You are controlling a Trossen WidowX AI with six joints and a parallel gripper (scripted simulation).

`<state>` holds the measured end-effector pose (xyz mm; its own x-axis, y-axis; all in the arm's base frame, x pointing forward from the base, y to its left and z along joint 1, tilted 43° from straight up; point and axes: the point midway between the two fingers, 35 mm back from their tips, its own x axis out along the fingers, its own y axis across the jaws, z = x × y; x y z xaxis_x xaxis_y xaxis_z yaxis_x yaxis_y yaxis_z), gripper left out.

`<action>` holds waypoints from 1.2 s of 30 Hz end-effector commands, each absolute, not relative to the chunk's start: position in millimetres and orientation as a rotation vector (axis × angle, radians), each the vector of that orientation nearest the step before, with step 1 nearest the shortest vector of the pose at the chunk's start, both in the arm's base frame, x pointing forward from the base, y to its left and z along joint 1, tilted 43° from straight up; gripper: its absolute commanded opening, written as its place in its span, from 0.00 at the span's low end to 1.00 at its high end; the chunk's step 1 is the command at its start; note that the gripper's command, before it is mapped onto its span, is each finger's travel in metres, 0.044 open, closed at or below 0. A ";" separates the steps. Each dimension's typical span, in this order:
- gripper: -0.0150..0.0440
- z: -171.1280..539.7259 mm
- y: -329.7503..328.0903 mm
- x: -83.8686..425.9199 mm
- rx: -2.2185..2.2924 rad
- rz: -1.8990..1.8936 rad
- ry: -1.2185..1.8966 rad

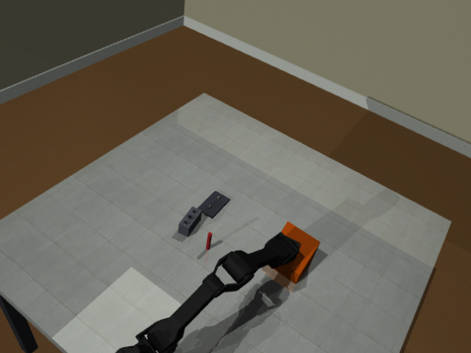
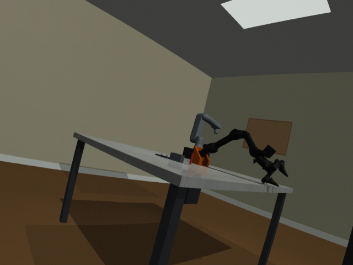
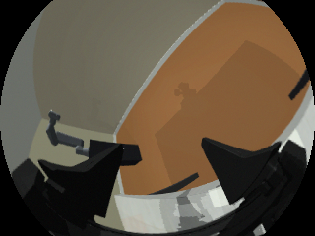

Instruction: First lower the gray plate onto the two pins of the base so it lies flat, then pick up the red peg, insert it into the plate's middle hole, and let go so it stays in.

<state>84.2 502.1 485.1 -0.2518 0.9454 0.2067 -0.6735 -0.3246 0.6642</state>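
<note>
The gray plate [image 1: 185,225] [image 2: 176,157], a thick block with three holes in its top, rests on the table beside the base. The flat dark base [image 1: 214,206] has two short pins pointing up; nothing is on them. The red peg [image 1: 208,241] [image 2: 191,158] stands upright on the table, apart from the plate. My gripper [image 2: 282,180] [image 3: 162,145] is wide open and empty, far from all three, near the table's far right corner in the exterior view. It is outside the top view, and the wrist view shows none of the task objects.
An orange mount [image 1: 307,248] [image 2: 203,159] stands at the arm's root, to the right of the peg in the top view. The black arm [image 1: 193,304] [image 2: 225,141] reaches away from it, above the table [image 1: 125,182]. A gray jointed fixture [image 2: 196,126] [image 3: 69,140] stands behind.
</note>
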 end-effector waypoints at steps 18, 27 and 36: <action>1.00 346.6 364.9 362.2 0.668 0.992 0.779; 1.00 258.7 259.3 416.9 0.805 0.587 1.072; 1.00 183.4 126.5 422.1 1.071 0.117 1.348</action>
